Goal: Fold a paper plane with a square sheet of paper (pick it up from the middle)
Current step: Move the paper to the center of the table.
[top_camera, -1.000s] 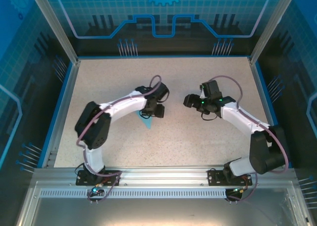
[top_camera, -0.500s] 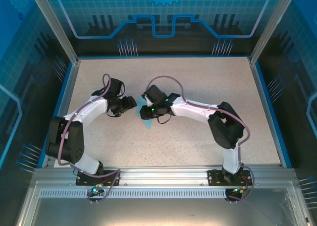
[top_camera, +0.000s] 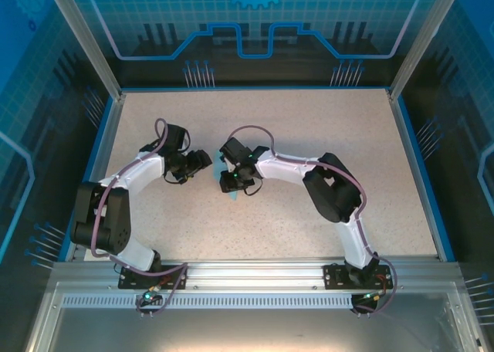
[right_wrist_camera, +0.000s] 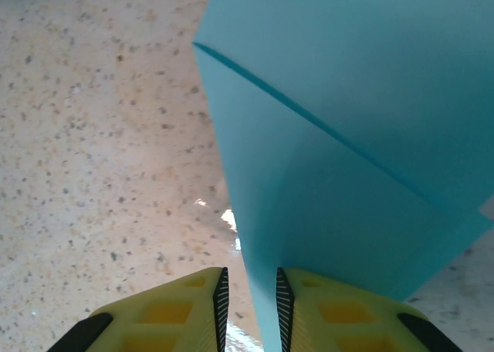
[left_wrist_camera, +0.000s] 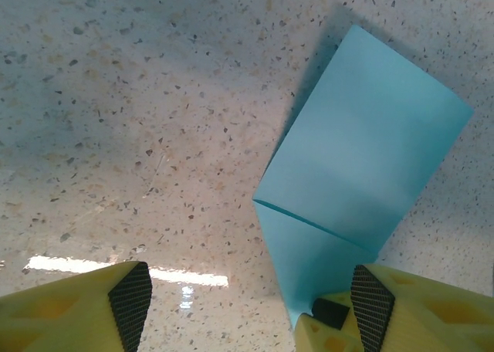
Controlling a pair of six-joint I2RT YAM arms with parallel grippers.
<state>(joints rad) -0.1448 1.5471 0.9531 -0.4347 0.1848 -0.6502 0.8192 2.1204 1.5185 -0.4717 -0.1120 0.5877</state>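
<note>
Right fingers (right_wrist_camera: 177, 313) are partly open at an edge of the folded blue sheet (right_wrist_camera: 347, 136), out around the middle of the bench (left_wrist_camera: 116, 97). Just beyond, left fingers (left_wrist_camera: 127, 298) hang spread apart, one maybe touching it, hard to tell.

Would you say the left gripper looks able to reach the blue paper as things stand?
Probably yes: the left gripper is open right beside the paper, with nothing between them; the right gripper is only at one edge, not pinching it.
</note>
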